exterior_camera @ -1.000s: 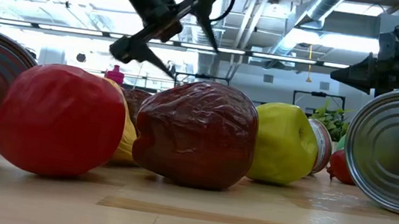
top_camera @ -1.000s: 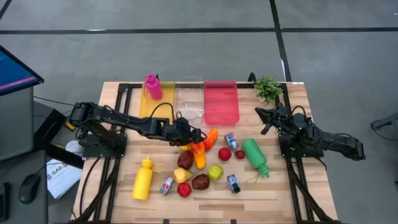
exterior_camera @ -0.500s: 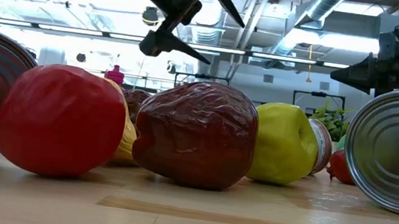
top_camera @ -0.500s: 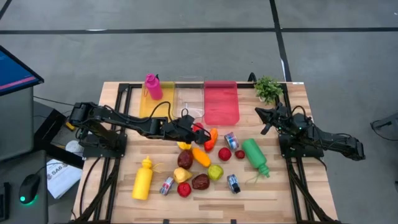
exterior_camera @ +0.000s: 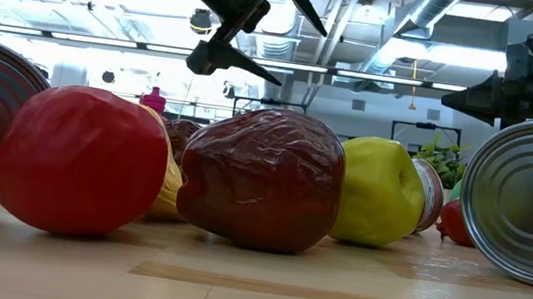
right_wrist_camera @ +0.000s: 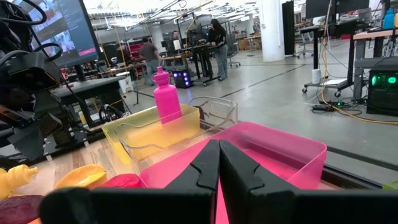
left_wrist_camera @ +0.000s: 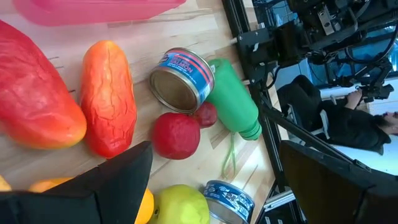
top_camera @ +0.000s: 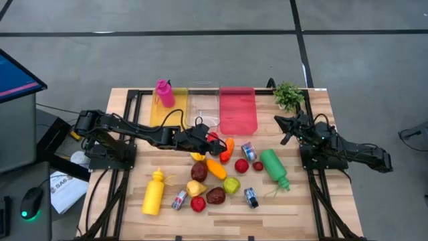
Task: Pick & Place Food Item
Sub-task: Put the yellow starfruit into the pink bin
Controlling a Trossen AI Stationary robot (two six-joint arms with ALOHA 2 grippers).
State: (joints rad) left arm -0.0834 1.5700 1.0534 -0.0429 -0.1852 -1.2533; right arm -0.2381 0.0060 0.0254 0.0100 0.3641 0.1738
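Left hand: (top_camera: 212, 139) reaches in over the middle of the table (top_camera: 301, 201), raised above the pile of food; fingers spread wide, nothing between them. The low view shows it (exterior_camera: 261, 23) up in the air above the fruit.
Directly under and ahead of left hand: a red pepper (left_wrist_camera: 34, 102) and an orange pepper (left_wrist_camera: 107, 96) lying side by side, touching. The high view shows the orange one (top_camera: 228, 146) just past the fingertips.
Beyond the peppers from left hand: a tin can (left_wrist_camera: 180, 78) on its side, closed end facing the wrist camera, with a red tomato (left_wrist_camera: 176, 135) just beside it and a smaller red fruit (left_wrist_camera: 205, 114) touching the can.
Farther out from left hand: a green bottle (top_camera: 274, 168) lying on the table, cap end away from the bins.
Nearer side of the pile: a yellow-green apple (exterior_camera: 380, 191), a dark red wrinkled fruit (exterior_camera: 261, 177) and a bright red fruit (exterior_camera: 79, 160), close together; a second small can (left_wrist_camera: 228, 200) next to the apple.
Bins, past left hand at the far edge: pink bin (top_camera: 237, 110), clear bin (top_camera: 204, 107), yellow bin (right_wrist_camera: 152, 134) holding a pink bottle (top_camera: 164, 93).
Yellow bottle: (top_camera: 154, 192) lies on the table, well back from left hand toward the near edge.
Right hand: (top_camera: 279, 120) parked at the right side of the table by a small green plant (top_camera: 289, 94), fingers (right_wrist_camera: 205, 168) pressed together, holding nothing, pointing toward the pink bin.
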